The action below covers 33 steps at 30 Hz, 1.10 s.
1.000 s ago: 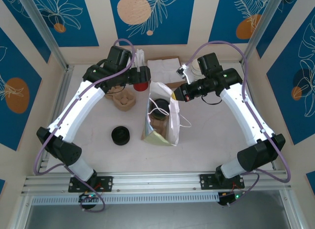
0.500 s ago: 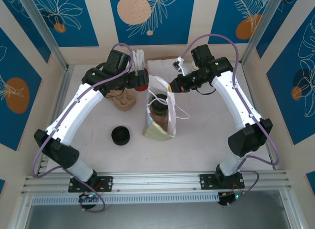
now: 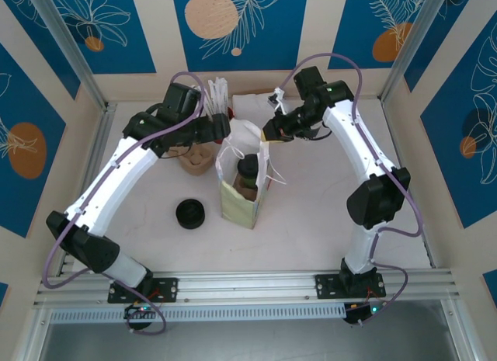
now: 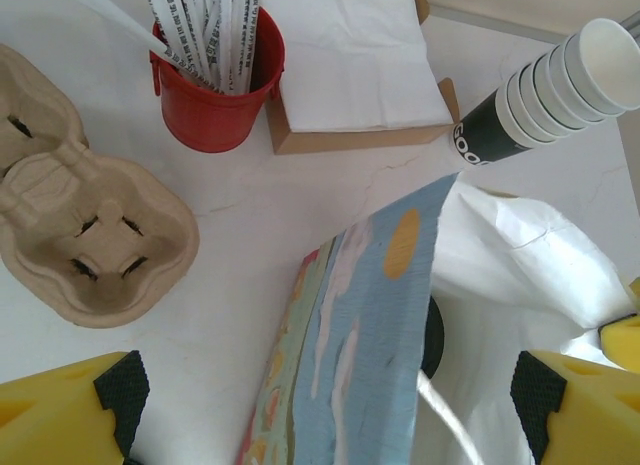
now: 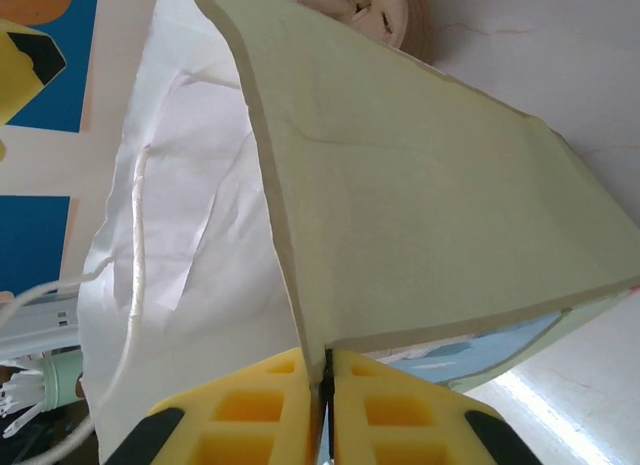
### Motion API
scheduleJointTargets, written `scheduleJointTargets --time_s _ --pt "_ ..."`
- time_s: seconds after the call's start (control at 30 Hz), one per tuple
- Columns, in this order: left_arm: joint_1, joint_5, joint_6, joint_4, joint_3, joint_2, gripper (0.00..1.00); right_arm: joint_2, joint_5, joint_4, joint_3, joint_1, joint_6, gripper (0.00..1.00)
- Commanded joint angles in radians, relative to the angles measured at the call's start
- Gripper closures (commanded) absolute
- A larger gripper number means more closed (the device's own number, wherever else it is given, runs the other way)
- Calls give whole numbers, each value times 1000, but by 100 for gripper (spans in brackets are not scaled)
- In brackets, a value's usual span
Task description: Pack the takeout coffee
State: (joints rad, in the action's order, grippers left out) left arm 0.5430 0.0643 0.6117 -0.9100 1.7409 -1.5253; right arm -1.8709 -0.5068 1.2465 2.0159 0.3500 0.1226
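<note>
Coffee cup (image 3: 247,171), judged light and crushable, best gripped below its lid, is seen bagged; right gripper (image 5: 322,370) clamped on bag (image 3: 235,204), left gripper (image 4: 325,390) spread.

Paper bag (image 3: 237,206): matt paper, creased white inside, printed outer faces. Takeout coffee (image 3: 247,171) lid: black plastic, slight sheen. Cup carrier (image 4: 90,255): rough, matt moulded pulp. Red bucket (image 4: 215,120): smooth, semi-gloss. Table (image 4: 250,200): smooth, marbled white.

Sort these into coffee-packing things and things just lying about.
Needed: black-lidded paper coffee cup, in the patterned paper bag; right tool pinching its edge.
Lying about: loose black plastic lid, beige pulp cup tray, red straw bucket, stacked white paper cups.
</note>
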Motion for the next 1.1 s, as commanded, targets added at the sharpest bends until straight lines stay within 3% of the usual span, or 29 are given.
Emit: scheduleJointTargets --time_s 0.0,0.3,0.53,0.9,1.07 --pt "-14 32 -7 1 -5 30 5 4 -60 18 -11 19 -5 84" --pt "-14 135 -83 133 -63 47 5 93 -32 -153 -183 32 12 64" --pt "-14 222 -222 314 -152 78 4 163 83 -312 -266 30 -4 46" --pt "-14 324 -336 516 -339 226 1 306 113 -505 -327 25 -32 38" --pt "-27 393 -330 493 -344 243 0 358 110 -533 -325 24 -6 38"
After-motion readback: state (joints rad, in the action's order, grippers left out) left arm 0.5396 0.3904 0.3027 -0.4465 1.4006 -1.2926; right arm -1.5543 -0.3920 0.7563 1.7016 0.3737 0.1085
